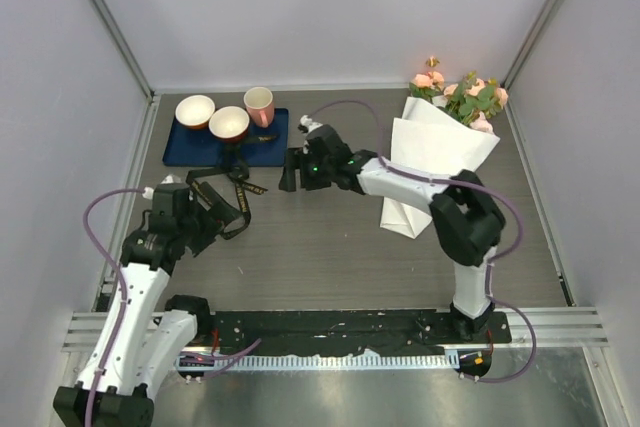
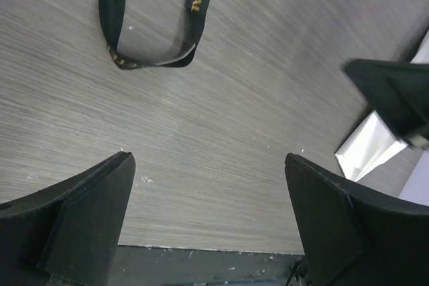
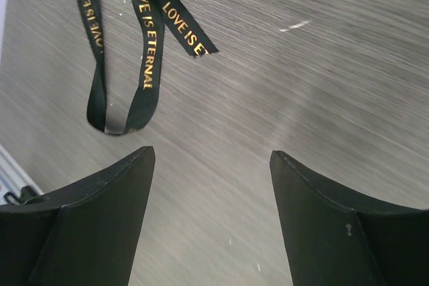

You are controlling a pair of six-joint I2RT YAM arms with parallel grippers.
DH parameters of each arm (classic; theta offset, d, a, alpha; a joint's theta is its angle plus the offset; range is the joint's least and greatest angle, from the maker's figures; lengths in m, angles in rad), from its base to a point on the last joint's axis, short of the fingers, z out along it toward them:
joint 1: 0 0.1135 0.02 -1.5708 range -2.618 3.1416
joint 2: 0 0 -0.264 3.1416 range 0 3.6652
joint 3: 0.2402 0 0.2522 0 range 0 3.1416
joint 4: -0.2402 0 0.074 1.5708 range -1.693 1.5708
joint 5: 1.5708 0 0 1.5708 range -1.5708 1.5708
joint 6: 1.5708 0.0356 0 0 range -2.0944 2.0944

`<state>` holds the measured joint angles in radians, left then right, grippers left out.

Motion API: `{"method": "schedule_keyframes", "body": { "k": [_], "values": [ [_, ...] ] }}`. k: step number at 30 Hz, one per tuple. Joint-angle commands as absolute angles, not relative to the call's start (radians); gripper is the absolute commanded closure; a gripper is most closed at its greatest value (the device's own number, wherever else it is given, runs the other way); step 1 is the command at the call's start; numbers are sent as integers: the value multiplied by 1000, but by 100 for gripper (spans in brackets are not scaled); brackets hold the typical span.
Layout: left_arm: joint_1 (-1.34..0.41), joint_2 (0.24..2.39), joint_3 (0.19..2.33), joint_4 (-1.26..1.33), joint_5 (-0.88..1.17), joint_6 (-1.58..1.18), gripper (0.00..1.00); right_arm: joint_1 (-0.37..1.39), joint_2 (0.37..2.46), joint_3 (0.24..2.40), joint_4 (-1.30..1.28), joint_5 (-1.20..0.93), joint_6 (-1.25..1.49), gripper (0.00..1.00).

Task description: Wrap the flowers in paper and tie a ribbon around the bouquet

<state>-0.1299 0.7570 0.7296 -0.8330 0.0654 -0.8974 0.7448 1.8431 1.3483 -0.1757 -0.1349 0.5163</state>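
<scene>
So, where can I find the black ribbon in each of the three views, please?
Top external: the ribbon lies left of centre, just in front of the blue mat.
Left wrist: the ribbon is at the upper left, folded into a loop.
Right wrist: the ribbon is at the upper left, with its gold lettering readable.
Shared landmark: the grey wood-grain table lies under it in every view.

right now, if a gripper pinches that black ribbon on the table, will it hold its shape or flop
Probably floppy: the ribbon lies in loose loops, folded back on itself, so its ends would likely dangle. It looks thin and flat on the table, so likely light but awkward to pinch. Pushed, it may bunch rather than slide.
</scene>
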Motion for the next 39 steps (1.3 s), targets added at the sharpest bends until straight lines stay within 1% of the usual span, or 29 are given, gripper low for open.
{"method": "schedule_keyframes", "body": {
  "k": [1, 4, 5, 8, 10, 11, 12, 13, 14, 15, 17, 18, 19, 21, 22, 23, 26, 27, 29, 30, 31, 32, 33, 34, 35, 36, 37, 38, 39],
  "values": [
    [-121, 796, 750, -786, 74, -859, 0, 799, 1979, 1503, -173, -101, 569, 24],
    [-121, 920, 761, -772, 118, -761, 0, 847, 2011, 1552, -219, -35, 549, 23],
    [-123, 1012, 770, -779, 106, -741, 0, 851, 2020, 1565, -219, -64, 543, 23],
    [-120, 1139, 784, -741, 59, -707, 0, 854, 2072, 1591, -195, -156, 555, 24],
    [-74, 1144, 787, -752, 26, -809, 14, 864, 2126, 1608, -163, -227, 601, 24],
    [-60, 1119, 764, -723, 70, -860, 19, 871, 2146, 1635, -160, -229, 667, 26],
    [-55, 1018, 693, -685, 84, -909, 23, 885, 2164, 1655, -161, -194, 687, 26],
    [-57, 959, 652, -614, 89, -1017, 24, 902, 2205, 1676, -163, -171, 698, 26],
    [-57, 903, 612, -591, 62, -1061, 24, 932, 2224, 1718, -160, -134, 701, 25],
    [-55, 782, 560, -591, 33, -1096, 21, 951, 2247, 1745, -169, -38, 692, 25],
    [-55, 677, 545, -676, -36, -1156, 18, 985, 2331, 1857, -251, 74, 677, 25],
    [-57, 632, 554, -713, -104, -1164, 16, 994, 2357, 1896, -283, 118, 649, 24],
    [-57, 550, 564, -788, -142, -1167, 14, 1003, 2379, 1931, -334, 215, 626, 24],
    [-60, 526, 621, -865, -225, -1146, 11, 1035, 2446, 2037, -385, 303, 571, 23],
    [-60, 544, 643, -930, -244, -1137, 11, 1042, 2476, 2074, -452, 386, 562, 23],
    [-61, 549, 661, -952, -262, -1125, 10, 1048, 2529, 2159, -489, 412, 548, 23],
    [-60, 551, 719, -1002, -360, -1111, 0, 1060, 2603, 2262, -600, 456, 517, 24],
    [-58, 552, 751, -1017, -388, -1118, 0, 1063, 2632, 2270, -615, 463, 512, 26],
    [-60, 564, 791, -1067, -477, -1132, 0, 1075, 2646, 2267, -650, 501, 489, 36],
    [-58, 571, 822, -1071, -494, -1131, 0, 1083, 2646, 2261, -660, 511, 476, 38],
    [-60, 580, 831, -1059, -502, -1114, 0, 1091, 2642, 2235, -670, 517, 460, 48],
    [-58, 604, 844, -1040, -488, -1095, 0, 1094, 2635, 2220, -670, 518, 454, 55],
    [-58, 629, 848, -1007, -471, -1082, 0, 1094, 2625, 2198, -673, 531, 451, 59],
    [-58, 650, 854, -994, -454, -1059, 0, 1095, 2584, 2136, -673, 529, 442, 77],
    [-57, 679, 861, -985, -416, -1054, 0, 1095, 2557, 2094, -669, 528, 440, 84],
    [-54, 745, 874, -970, -396, -1054, 0, 1094, 2518, 2047, -658, 516, 437, 94],
    [-46, 776, 880, -954, -367, -1049, 0, 1095, 2429, 1987, -616, 503, 436, 100],
    [-38, 814, 882, -936, -327, -1037, 0, 1095, 2365, 1850, -592, 489, 443, 100],
    [-29, 881, 891, -919, -266, -1031, 0, 1094, 2302, 1774, -572, 488, 462, 100]
  ]
}}
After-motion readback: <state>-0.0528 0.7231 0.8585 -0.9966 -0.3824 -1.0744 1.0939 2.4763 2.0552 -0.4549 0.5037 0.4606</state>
